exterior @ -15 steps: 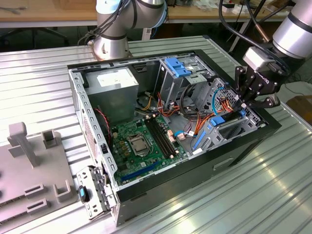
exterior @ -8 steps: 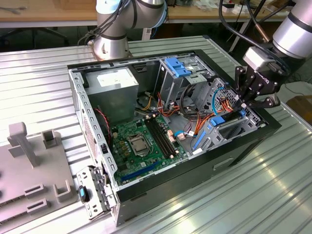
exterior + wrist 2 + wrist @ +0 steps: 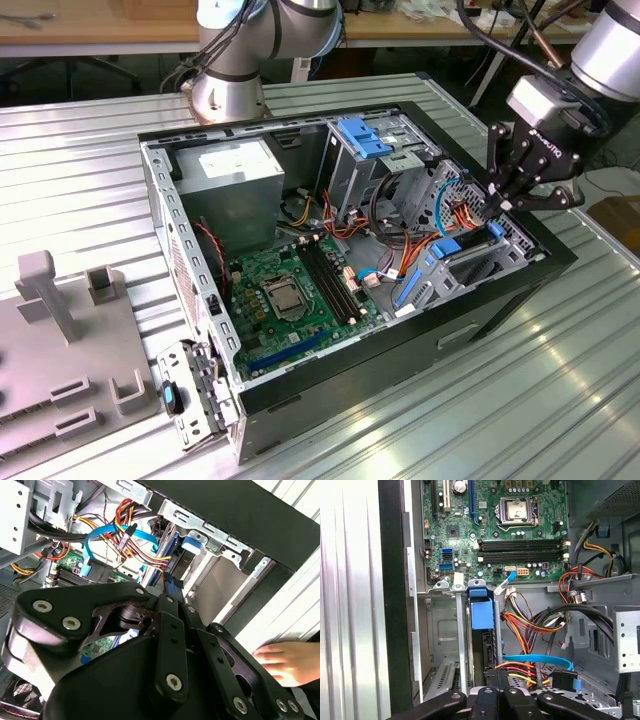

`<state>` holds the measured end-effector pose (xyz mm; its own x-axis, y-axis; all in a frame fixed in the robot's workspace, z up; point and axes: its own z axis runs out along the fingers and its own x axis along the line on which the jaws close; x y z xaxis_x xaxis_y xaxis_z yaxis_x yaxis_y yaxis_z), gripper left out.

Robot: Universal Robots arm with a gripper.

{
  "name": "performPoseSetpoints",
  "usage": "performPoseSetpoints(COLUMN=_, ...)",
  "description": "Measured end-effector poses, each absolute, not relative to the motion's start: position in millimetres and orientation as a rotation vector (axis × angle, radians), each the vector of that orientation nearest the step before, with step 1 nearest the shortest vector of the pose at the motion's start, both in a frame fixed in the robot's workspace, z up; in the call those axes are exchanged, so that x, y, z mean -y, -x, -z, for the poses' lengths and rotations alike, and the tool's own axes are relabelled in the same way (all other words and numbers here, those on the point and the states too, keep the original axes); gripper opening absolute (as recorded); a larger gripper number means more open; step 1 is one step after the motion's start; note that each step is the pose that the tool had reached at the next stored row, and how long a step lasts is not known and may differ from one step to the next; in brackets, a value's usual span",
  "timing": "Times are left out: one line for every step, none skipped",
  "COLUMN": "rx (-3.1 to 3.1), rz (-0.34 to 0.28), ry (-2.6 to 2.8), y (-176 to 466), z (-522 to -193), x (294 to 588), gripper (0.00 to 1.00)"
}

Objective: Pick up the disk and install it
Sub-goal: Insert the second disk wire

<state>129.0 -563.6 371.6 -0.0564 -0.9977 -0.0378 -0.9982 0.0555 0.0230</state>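
The disk (image 3: 482,614), a dark drive in a bright blue carrier frame, stands on edge inside the metal drive bay at the front of the open computer case (image 3: 160,200). In the exterior view the disk's blue frame (image 3: 447,247) shows in that bay at the case's right end. My black gripper (image 3: 510,200) hangs just above it with its fingers curled together. In both wrist views the fingertips (image 3: 497,692) meet at the near end of the disk (image 3: 192,544), right against it. The gripper (image 3: 167,597) is shut, with nothing else between its fingers.
Bundles of orange, yellow and red wires (image 3: 530,625) and a blue flat cable (image 3: 535,659) run right beside the bay. The motherboard (image 3: 290,290) lies on the case floor. A person's hand (image 3: 280,662) rests outside the case wall. A grey fixture (image 3: 60,340) stands at the exterior view's left.
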Motion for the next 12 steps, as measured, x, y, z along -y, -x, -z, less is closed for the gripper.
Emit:
performPoseSetpoints(rx=-2.273, rz=-0.066, ry=2.151, y=-126.3, z=-371.8, x=563.6, gripper=0.11)
performPoseSetpoints(rx=-2.267, rz=-0.067, ry=2.157, y=-126.3, z=-371.7, x=562.3, gripper=0.11)
performPoseSetpoints(rx=-2.242, rz=-0.067, ry=2.184, y=-126.2, z=-371.7, x=561.8, gripper=0.11)
performPoseSetpoints(rx=-2.220, rz=-0.067, ry=2.207, y=-126.1, z=-371.7, x=561.4, gripper=0.11)
performPoseSetpoints(rx=-2.219, rz=-0.066, ry=2.208, y=-125.8, z=-371.9, x=559.6, gripper=0.11)
performPoseSetpoints(rx=-2.222, rz=-0.061, ry=2.211, y=-125.7, z=-371.8, x=555.2, gripper=0.11)
performPoseSetpoints(rx=-2.225, rz=-0.054, ry=2.215, y=-125.7, z=-371.7, x=549.2, gripper=0.11)
performPoseSetpoints(rx=-2.228, rz=-0.046, ry=2.218, y=-125.6, z=-371.8, x=542.8, gripper=0.11)
performPoseSetpoints(rx=-2.232, rz=-0.039, ry=2.221, y=-125.6, z=-372.1, x=538.8, gripper=0.11)
performPoseSetpoints(rx=-2.236, rz=-0.030, ry=2.225, y=-125.6, z=-374.1, x=536.6, gripper=0.11)
performPoseSetpoints(rx=-2.241, rz=-0.019, ry=2.230, y=-125.6, z=-381.5, x=534.4, gripper=0.11)
performPoseSetpoints(rx=-2.243, rz=-0.015, ry=2.232, y=-125.6, z=-385.4, x=533.7, gripper=0.11)
